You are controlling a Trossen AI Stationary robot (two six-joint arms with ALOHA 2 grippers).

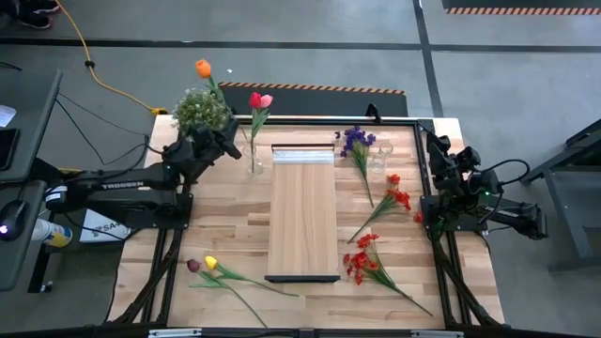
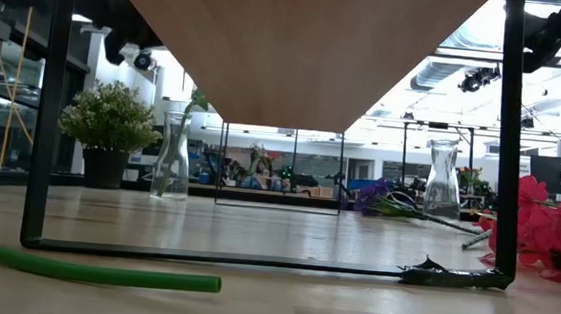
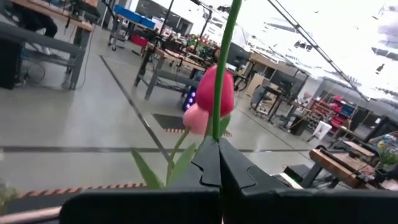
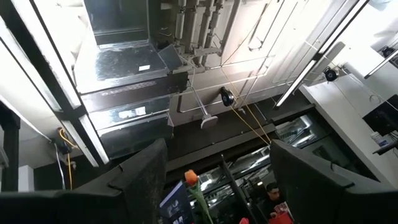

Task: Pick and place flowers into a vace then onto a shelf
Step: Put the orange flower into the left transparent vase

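Observation:
My left gripper (image 1: 227,141) (image 3: 219,144) is at the table's far left, next to the potted plant, shut on the green stem of an orange tulip (image 1: 203,68). Its bloom stands out past the table's far edge. A red tulip (image 1: 260,100) (image 3: 214,93) stands with its stem in a glass vase (image 1: 254,158) (image 2: 171,155). The shelf (image 1: 302,211) lies along the table's middle. A purple sprig (image 1: 357,141), red sprays (image 1: 394,197), and yellow and dark purple tulips (image 1: 208,266) lie on the table. My right gripper (image 1: 441,167) (image 4: 217,186) waits at the right edge, open and tilted upward. My left gripper pinches the orange tulip's green stem (image 3: 217,127) between its two shut fingers, partway along the stem. The fingers come at it about level and lie across the stem. The stem runs up past the fingertips, and its lower end is hidden by the gripper.
A bushy potted plant (image 1: 200,111) (image 2: 110,124) stands close beside my left gripper. A second, empty glass vase (image 1: 380,155) (image 2: 442,180) stands right of the shelf's far end. A black frame (image 1: 423,122) borders the table.

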